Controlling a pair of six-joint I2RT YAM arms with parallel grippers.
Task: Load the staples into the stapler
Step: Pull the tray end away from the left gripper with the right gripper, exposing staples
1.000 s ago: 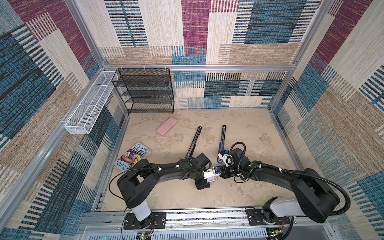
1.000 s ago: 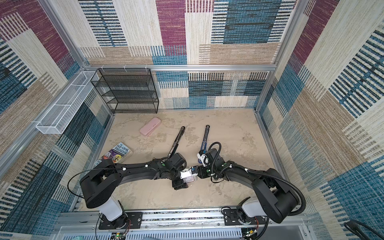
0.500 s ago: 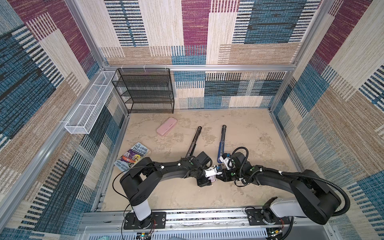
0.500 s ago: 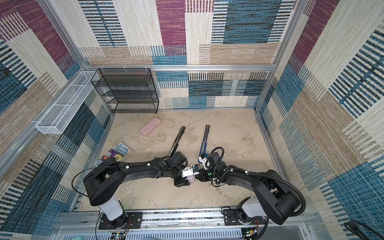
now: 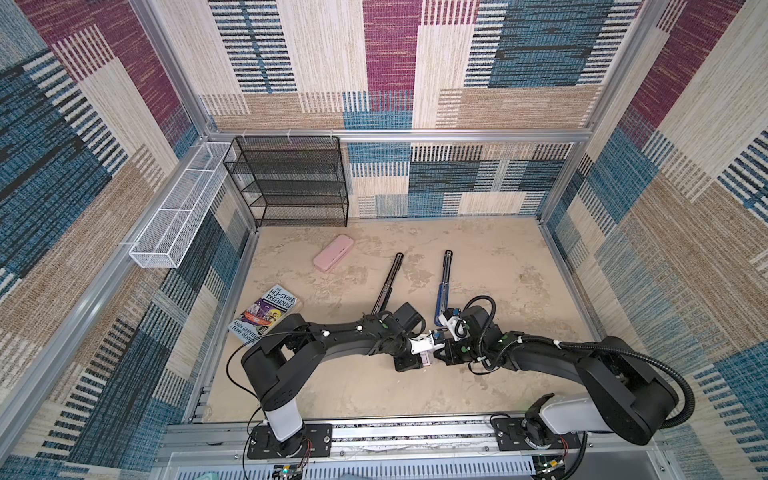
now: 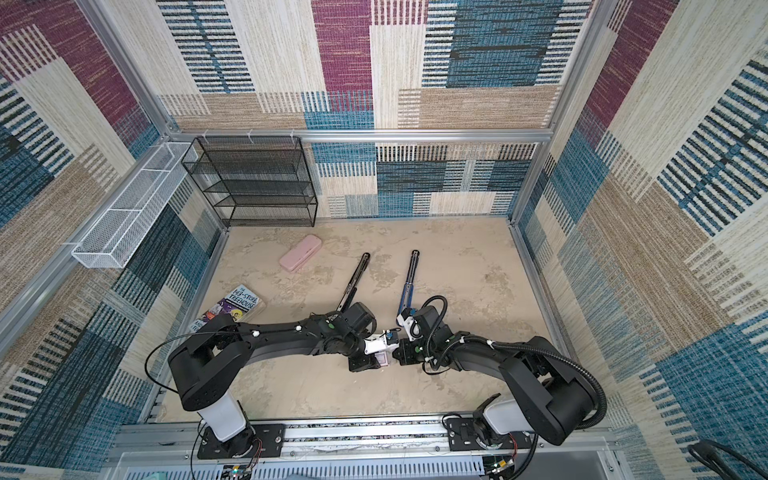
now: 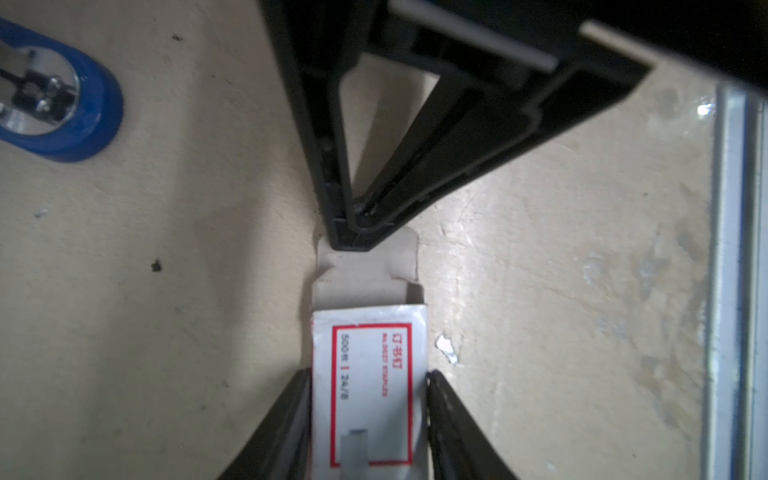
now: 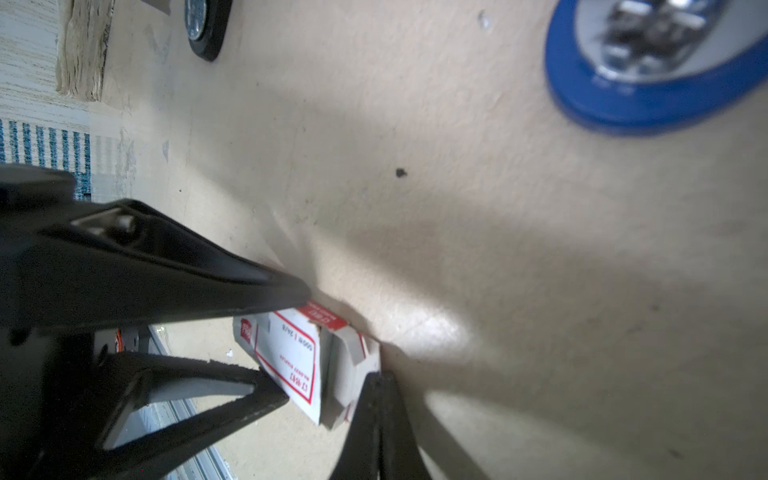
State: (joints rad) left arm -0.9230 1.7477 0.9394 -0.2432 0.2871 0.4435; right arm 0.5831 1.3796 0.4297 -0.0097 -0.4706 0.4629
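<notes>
The staples' small white box with a red edge (image 7: 370,374) is held at its sides by my left gripper (image 7: 369,376), which is shut on it; the strips themselves are hidden inside. Its brown flap (image 7: 365,274) is folded open. My right gripper (image 7: 353,243) is shut, tips on the flap's end; I cannot tell whether the flap is pinched. The right wrist view shows the box (image 8: 286,357) and my right gripper (image 8: 376,376) at the flap's edge. In both top views the grippers meet at the box (image 5: 424,358) (image 6: 384,359). The long blue-and-black stapler (image 5: 441,286) lies just beyond them.
A long black bar (image 5: 388,282) lies left of the stapler. A pink oblong case (image 5: 333,258) and a book (image 5: 266,313) lie at the left. A black wire shelf (image 5: 291,183) and a white wire basket (image 5: 178,212) stand at the back left. A metal rail (image 7: 731,291) borders the table.
The right gripper has moved in closer to the left one and closed at the box's flap. The left gripper's fingers have narrowed onto the box.
</notes>
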